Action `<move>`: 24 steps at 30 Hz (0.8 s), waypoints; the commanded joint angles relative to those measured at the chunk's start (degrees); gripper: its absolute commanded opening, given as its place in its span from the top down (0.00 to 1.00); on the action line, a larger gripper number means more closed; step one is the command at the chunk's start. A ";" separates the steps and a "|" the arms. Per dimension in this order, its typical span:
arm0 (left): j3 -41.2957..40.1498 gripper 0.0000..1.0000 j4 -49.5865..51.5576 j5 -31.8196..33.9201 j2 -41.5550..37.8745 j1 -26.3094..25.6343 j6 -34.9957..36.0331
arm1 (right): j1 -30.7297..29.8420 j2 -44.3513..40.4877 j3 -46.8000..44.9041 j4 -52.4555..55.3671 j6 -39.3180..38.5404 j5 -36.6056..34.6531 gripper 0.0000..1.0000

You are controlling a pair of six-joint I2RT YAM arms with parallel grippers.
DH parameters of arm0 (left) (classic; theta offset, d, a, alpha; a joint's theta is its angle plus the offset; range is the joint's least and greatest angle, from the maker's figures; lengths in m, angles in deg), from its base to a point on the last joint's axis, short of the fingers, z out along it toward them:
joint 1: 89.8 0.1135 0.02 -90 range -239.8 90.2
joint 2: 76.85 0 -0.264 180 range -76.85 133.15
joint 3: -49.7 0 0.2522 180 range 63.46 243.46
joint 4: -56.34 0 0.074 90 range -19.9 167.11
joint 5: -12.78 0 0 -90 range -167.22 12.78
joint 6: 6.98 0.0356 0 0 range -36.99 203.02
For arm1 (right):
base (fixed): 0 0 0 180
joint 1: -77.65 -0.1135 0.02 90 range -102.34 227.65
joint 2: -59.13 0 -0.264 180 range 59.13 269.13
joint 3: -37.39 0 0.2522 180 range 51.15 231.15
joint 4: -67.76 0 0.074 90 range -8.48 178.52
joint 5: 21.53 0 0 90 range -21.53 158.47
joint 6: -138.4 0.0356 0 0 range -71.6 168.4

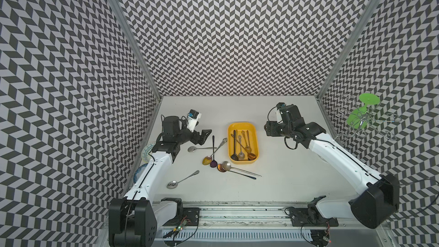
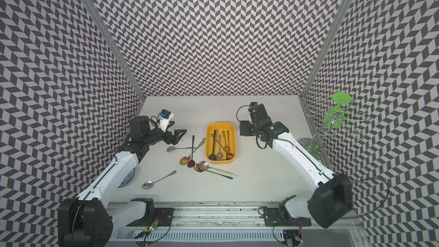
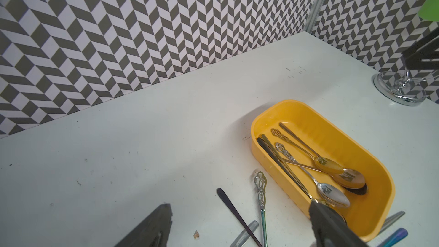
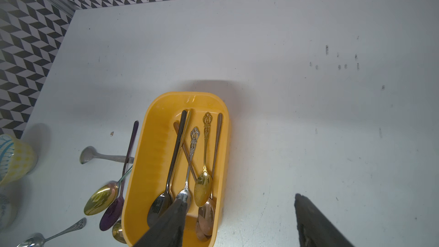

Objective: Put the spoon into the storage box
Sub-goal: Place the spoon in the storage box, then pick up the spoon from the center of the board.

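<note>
Dark fingers (image 4: 166, 229) of the right gripper (image 4: 240, 199) stand wide apart with nothing between them (one overlaps the near end of the yellow storage box (image 4: 145, 162) in the right wrist view), and that arm reaches in from the right, its gripper turned toward the box, where several spoons (image 4: 204, 186) lie. Spread just as wide and empty, the left gripper (image 1: 206, 136) hovers left of the storage box, its arm stretched forward from the near edge.

Both top views overhead, far; wrist views close, sharing storage box (image 3: 337, 136) (image 4: 152, 153).
</note>
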 commanded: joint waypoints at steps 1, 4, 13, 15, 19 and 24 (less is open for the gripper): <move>0.67 0.05 1.40 0.33 0.97 -1.21 1.43 | 0.32 -3.63 -2.38 -5.01 -6.05 0.04 0.23; 0.23 0.06 0.54 0.89 2.52 -2.45 1.10 | 0.44 -7.44 -6.94 -9.01 -8.76 -0.25 0.21; 4.38 0.12 3.03 1.36 9.85 -4.10 0.30 | 0.45 -21.34 -17.88 -19.53 -12.30 -2.17 0.08; 5.09 0.13 3.85 1.90 11.28 -4.56 0.75 | 0.38 -23.75 -19.71 -20.31 -13.14 -4.82 0.08; 5.29 0.16 4.59 3.84 13.97 -6.49 2.35 | 0.05 -30.66 -24.61 -24.19 -13.86 -7.47 0.00; 5.53 0.22 6.22 9.12 16.06 -9.26 4.85 | -1.13 -38.37 -30.65 -28.17 -14.80 -13.81 0.00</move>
